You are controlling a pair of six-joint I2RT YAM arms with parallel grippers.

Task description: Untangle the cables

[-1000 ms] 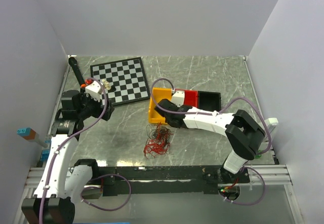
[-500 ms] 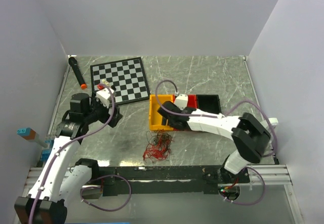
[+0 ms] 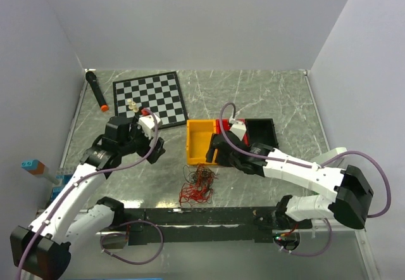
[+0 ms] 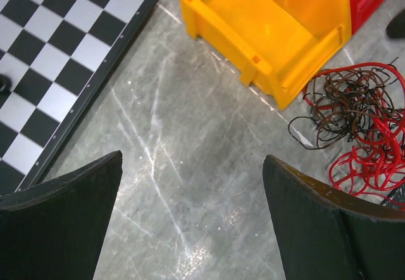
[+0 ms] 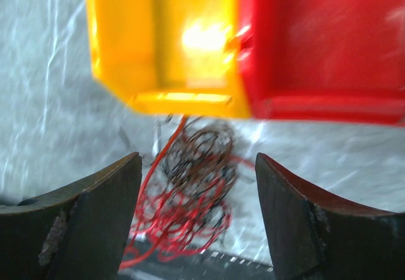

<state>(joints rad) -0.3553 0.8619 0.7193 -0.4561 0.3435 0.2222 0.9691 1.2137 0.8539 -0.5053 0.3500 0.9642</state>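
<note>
Now, on the grey table, with the chessboard at ten o'clock, the yellow bin sits centrally. Our left gripper and right gripper both gape wide, holding nothing. The cables lie tangled just at the bin's six o'clock. We fear a deep pinch grabs several loops, tightening knots or dragging the bin.
</note>
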